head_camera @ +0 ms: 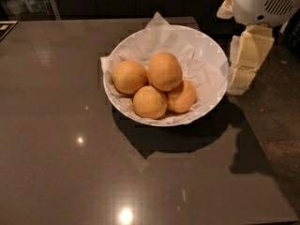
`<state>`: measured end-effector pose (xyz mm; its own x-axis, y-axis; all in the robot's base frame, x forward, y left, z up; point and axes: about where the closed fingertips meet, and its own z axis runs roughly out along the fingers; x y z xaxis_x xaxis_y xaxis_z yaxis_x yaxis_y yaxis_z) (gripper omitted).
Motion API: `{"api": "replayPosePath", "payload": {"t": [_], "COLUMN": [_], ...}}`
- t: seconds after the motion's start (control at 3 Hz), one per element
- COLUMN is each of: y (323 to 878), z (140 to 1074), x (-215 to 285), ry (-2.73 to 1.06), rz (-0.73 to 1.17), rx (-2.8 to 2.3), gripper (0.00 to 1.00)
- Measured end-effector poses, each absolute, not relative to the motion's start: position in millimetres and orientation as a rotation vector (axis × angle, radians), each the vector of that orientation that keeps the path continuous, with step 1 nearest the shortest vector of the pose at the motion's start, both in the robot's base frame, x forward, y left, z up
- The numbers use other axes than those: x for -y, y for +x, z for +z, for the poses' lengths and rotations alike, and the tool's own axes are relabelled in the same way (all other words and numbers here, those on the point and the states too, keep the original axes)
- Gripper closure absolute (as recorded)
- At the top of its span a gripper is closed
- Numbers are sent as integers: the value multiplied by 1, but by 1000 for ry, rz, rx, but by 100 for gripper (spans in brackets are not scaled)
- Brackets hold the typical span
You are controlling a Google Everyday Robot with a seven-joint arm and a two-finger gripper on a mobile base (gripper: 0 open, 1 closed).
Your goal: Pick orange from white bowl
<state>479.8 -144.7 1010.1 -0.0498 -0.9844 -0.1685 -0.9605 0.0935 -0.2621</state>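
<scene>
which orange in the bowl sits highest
The largest, egg-shaped orange, resting on the three smaller ones in the white bowl. The gripper hangs outside the rim, beside the bowl.

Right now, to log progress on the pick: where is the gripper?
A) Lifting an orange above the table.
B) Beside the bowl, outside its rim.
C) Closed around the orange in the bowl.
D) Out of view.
B: the gripper hangs outside the white bowl at the picture's right, and the orange lies in the bowl untouched.
</scene>
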Motion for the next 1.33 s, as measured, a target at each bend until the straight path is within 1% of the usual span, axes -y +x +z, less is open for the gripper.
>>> {"api": "replayPosePath", "payload": {"t": [1.0, 1.33], "y": [517, 524], "z": [1004, 992], "x": [79, 70], "ry": [-2080, -2104], "rz": [-86, -54], "rx": [-1891, -1894], "gripper": [0, 4]}}
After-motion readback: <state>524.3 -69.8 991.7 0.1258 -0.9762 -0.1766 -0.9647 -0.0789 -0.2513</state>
